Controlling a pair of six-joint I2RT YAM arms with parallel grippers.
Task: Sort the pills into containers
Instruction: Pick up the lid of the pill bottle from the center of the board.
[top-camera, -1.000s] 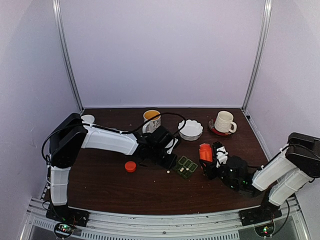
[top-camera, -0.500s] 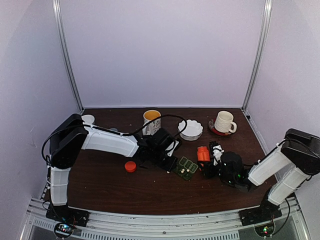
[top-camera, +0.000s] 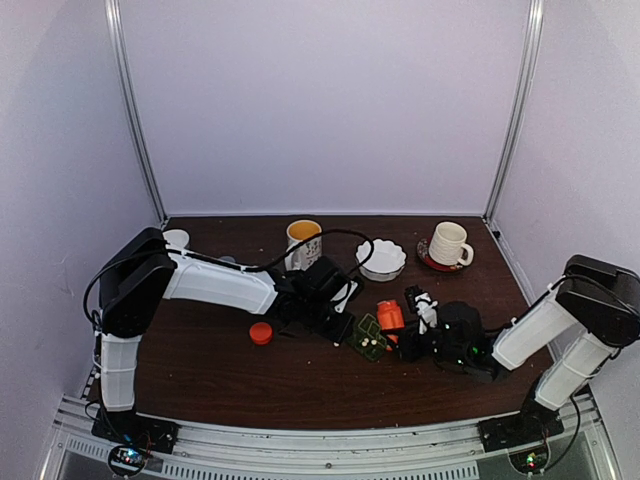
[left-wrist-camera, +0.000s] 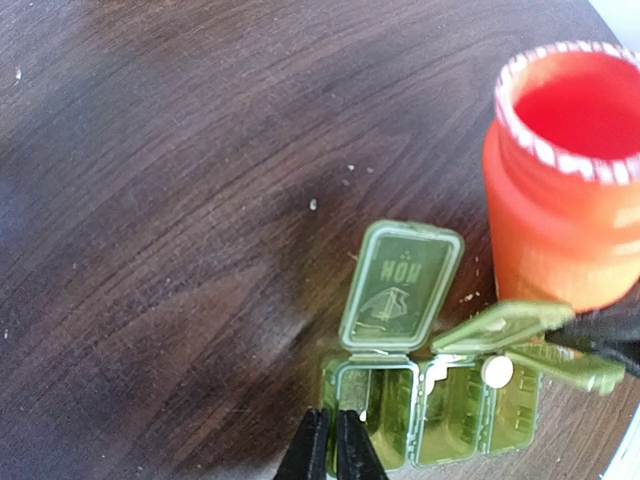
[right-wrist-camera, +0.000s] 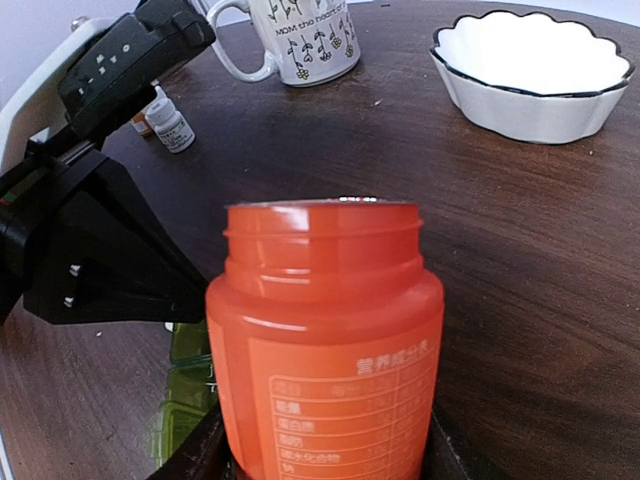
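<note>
The container, a small green pill box (left-wrist-camera: 430, 410) with all three lids (left-wrist-camera: 400, 285) up, lies mid-table (top-camera: 368, 337). A round white pill (left-wrist-camera: 497, 371) sits at the rim between its middle and right compartments. My left gripper (left-wrist-camera: 331, 445) is shut, its tips over the near edge of the left compartment. My right gripper (right-wrist-camera: 325, 455) is shut on an open orange bottle (right-wrist-camera: 325, 340), held just right of the box (right-wrist-camera: 185, 400) with its mouth leaning toward it (top-camera: 390, 318). No pills show inside the bottle (left-wrist-camera: 570, 190).
A red cap (top-camera: 261, 333) lies left of the left gripper (top-camera: 345, 325). Along the back stand a patterned mug (top-camera: 303, 240), a white scalloped bowl (top-camera: 381, 260), a white mug on a red saucer (top-camera: 448, 244) and a small white vial (right-wrist-camera: 170, 125).
My right gripper has carried the orange bottle leftward, up against the pill box, and tipped it toward the box. The left arm has stayed put.
</note>
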